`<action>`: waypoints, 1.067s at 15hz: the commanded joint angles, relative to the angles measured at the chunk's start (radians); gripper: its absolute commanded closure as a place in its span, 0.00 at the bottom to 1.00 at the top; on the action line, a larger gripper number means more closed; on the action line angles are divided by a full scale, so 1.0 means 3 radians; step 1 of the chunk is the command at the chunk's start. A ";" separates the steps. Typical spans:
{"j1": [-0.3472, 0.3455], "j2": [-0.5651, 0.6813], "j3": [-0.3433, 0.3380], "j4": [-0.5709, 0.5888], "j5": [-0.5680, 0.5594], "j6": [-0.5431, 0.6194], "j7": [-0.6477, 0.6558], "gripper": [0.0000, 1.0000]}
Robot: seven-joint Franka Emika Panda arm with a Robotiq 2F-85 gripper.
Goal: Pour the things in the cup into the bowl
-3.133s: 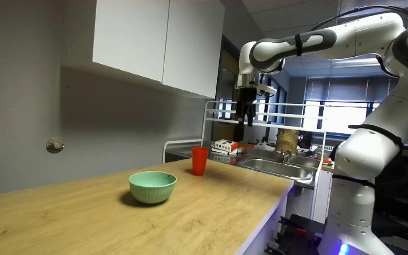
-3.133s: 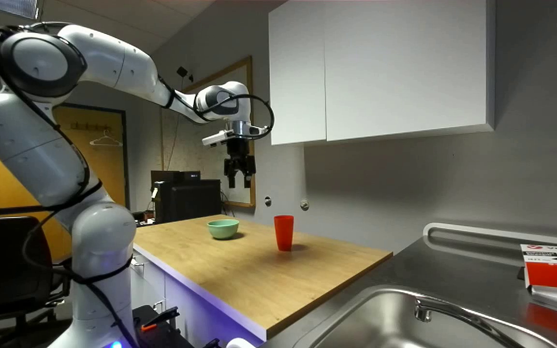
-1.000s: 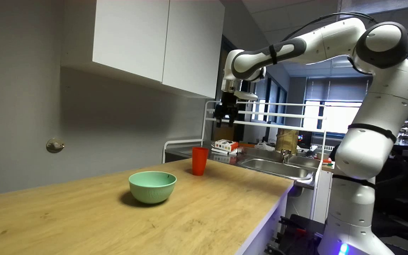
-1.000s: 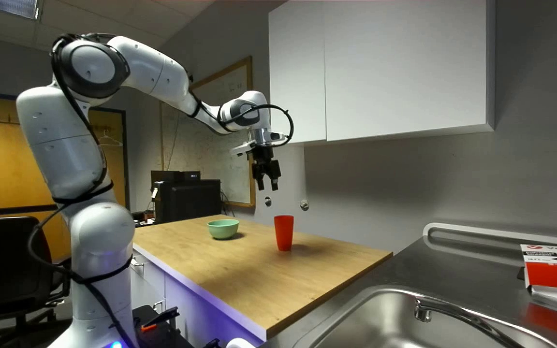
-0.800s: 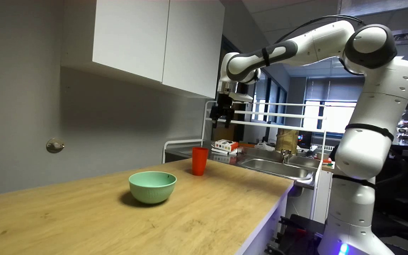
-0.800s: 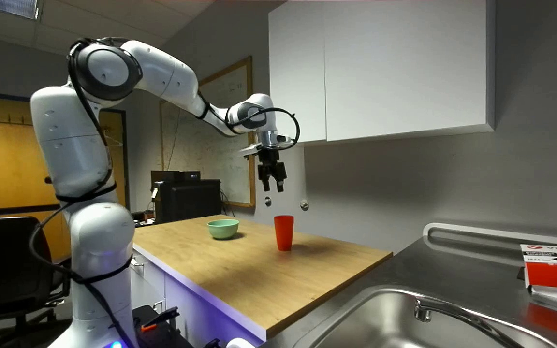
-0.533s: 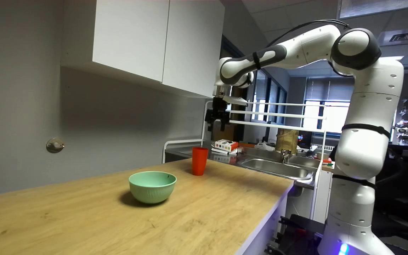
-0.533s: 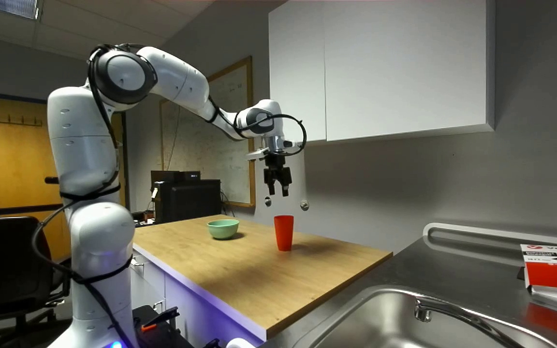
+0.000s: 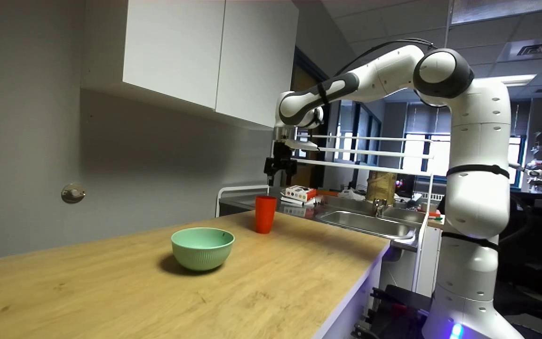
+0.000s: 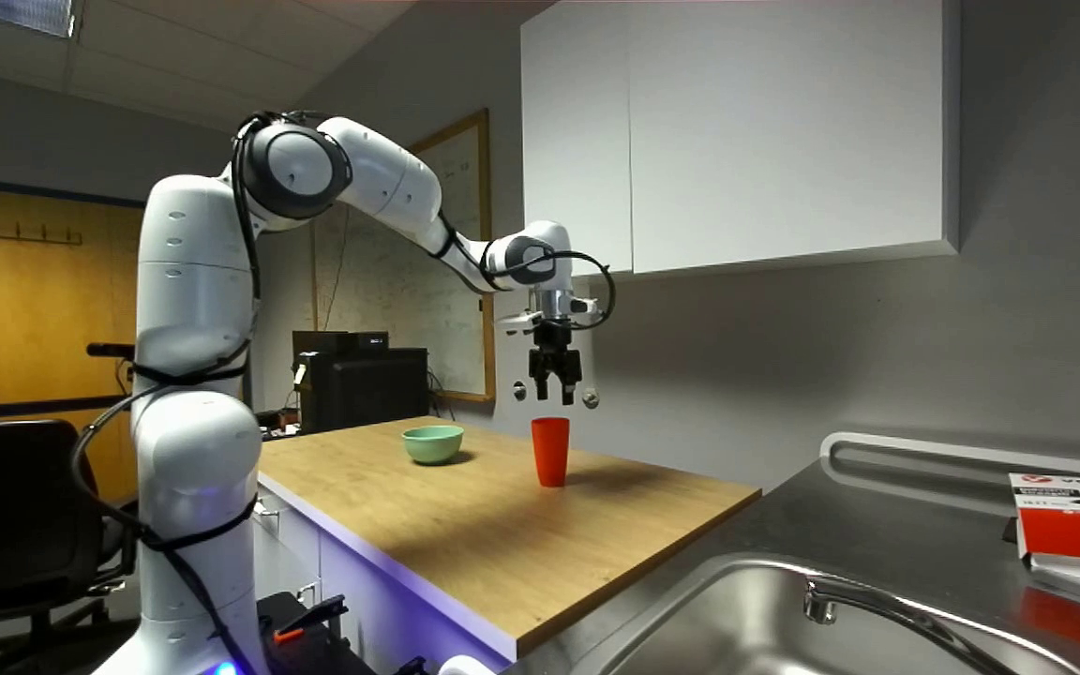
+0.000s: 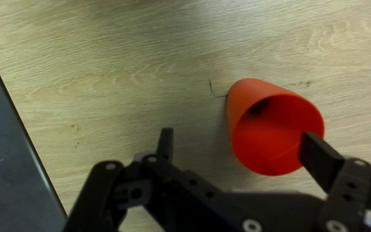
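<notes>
The red cup (image 9: pixel 265 215) stands upright on the wooden table; it also shows in another exterior view (image 10: pixel 550 453). In the wrist view the cup (image 11: pixel 274 141) is seen from above, with something small and dark (image 11: pixel 260 107) inside near its bottom. The light green bowl (image 9: pixel 203 255) sits apart from the cup on the same table, also seen in an exterior view (image 10: pixel 432 445); it is outside the wrist view. My gripper (image 9: pixel 280 182) is open and empty, pointing down just above the cup's rim (image 10: pixel 555 397). In the wrist view the fingers (image 11: pixel 237 131) are wide apart, one overlapping the rim's picture.
A white wall cabinet (image 9: pixel 172 52) hangs above the table (image 9: pixel 125 292). A steel sink (image 10: pixel 765 619) and dark counter (image 10: pixel 877 525) adjoin the table's end near the cup. A white rack (image 9: pixel 360 165) stands over the sink. A red and white box (image 10: pixel 1079 525) lies on the counter.
My gripper has moved over toward the cup and come down, now close above its rim. It stays open. The cup and bowl have not moved.
</notes>
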 commanded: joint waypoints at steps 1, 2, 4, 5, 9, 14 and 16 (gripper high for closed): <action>0.0009 0.0230 -0.0032 0.0244 0.0098 -0.0074 0.0019 0.00; 0.0008 0.0278 -0.0036 0.0278 0.0113 -0.0076 0.0012 0.00; 0.0005 0.0364 -0.0041 0.0337 0.0149 -0.0074 -0.0003 0.00; 0.0001 0.0403 -0.0044 0.0360 0.0174 -0.0071 -0.0014 0.00; -0.0017 0.0533 -0.0060 0.0397 0.0280 -0.0046 -0.0048 0.00; -0.0051 0.0635 -0.0091 0.0382 0.0362 -0.0027 -0.0075 0.26; -0.0067 0.0657 -0.0100 0.0378 0.0379 -0.0027 -0.0080 0.41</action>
